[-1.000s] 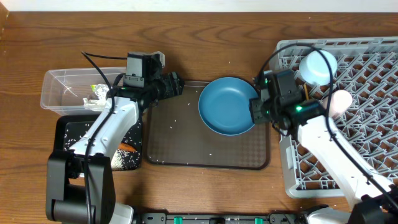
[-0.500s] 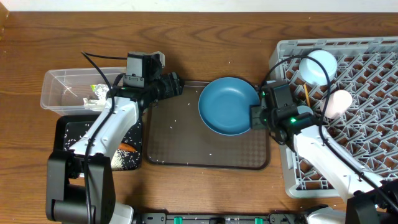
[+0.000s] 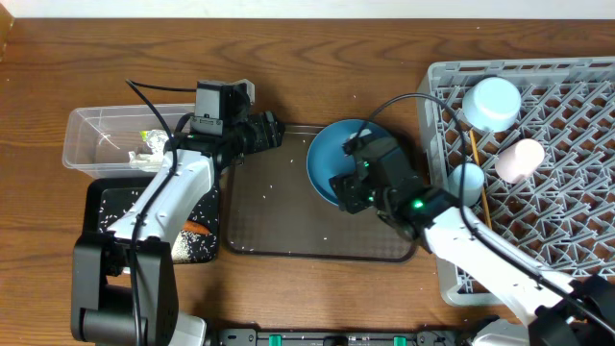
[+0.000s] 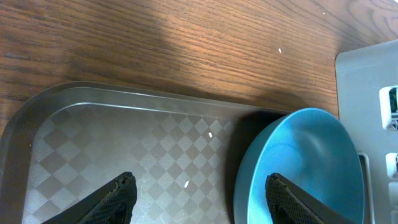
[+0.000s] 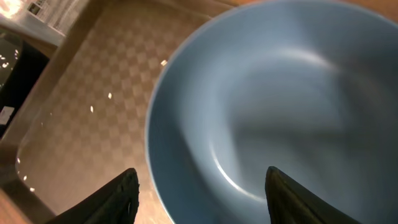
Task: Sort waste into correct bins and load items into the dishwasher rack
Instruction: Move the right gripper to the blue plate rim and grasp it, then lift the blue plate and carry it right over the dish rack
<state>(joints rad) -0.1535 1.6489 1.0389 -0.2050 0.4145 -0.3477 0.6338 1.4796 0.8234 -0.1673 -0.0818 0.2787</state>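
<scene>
Rack holds blue cup, pink cup, bowl, chopsticks; plate, left of rack, awaits loading, rice grains nearby. Right jaws spread wide over plate, empty; left jaws likewise.

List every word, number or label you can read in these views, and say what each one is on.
No text here can be read.
Print on the yellow wrapper inside the clear tub: too small to read.
Dark print on a white label at the top left of the right wrist view: blurred, unreadable.
</scene>
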